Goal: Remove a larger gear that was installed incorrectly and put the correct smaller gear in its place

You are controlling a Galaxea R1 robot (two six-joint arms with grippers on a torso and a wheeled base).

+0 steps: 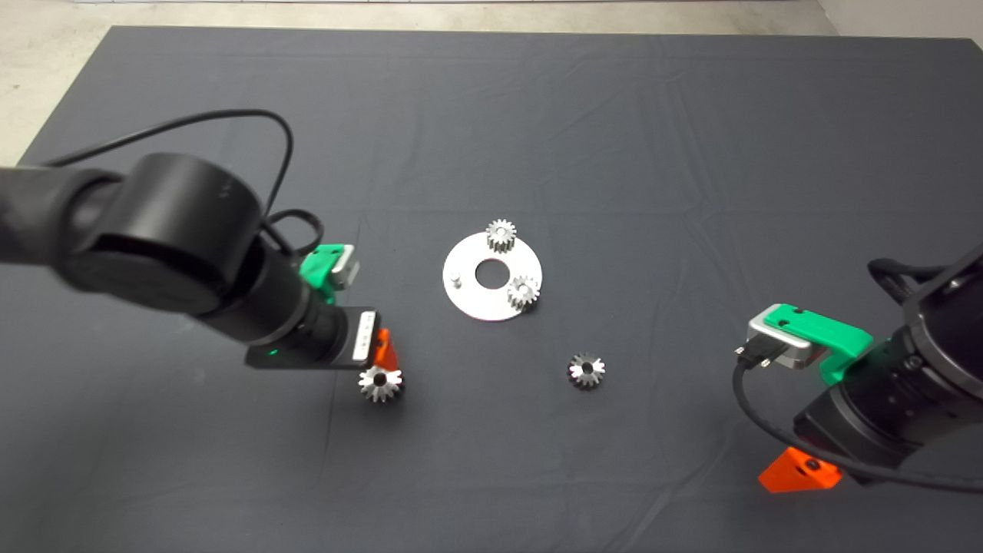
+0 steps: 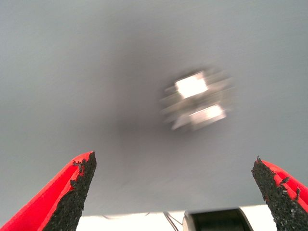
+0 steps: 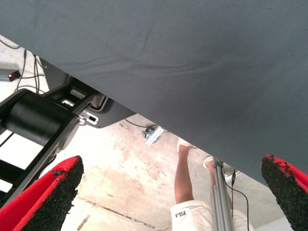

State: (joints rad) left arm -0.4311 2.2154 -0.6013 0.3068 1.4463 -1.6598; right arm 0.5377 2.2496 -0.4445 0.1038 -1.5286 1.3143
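The larger gear [image 1: 380,382], bright with a silver-white face, lies on the dark mat left of the round silver plate [image 1: 468,303]. My left gripper [image 1: 382,359] hovers right over it with its fingers wide open and empty. In the left wrist view the gear [image 2: 197,100] is blurred on the mat between and beyond the fingers [image 2: 77,187]. The smaller gear [image 1: 587,370], dark grey, lies on the mat in front of the plate, to its right. My right gripper [image 1: 799,470] waits open at the lower right edge.
Two pale small gears [image 1: 501,234] [image 1: 523,292] sit on the plate, which has a central hole and a bare pin [image 1: 455,279] on its left side. The right wrist view shows the mat's edge, the floor and a person's legs [image 3: 185,178].
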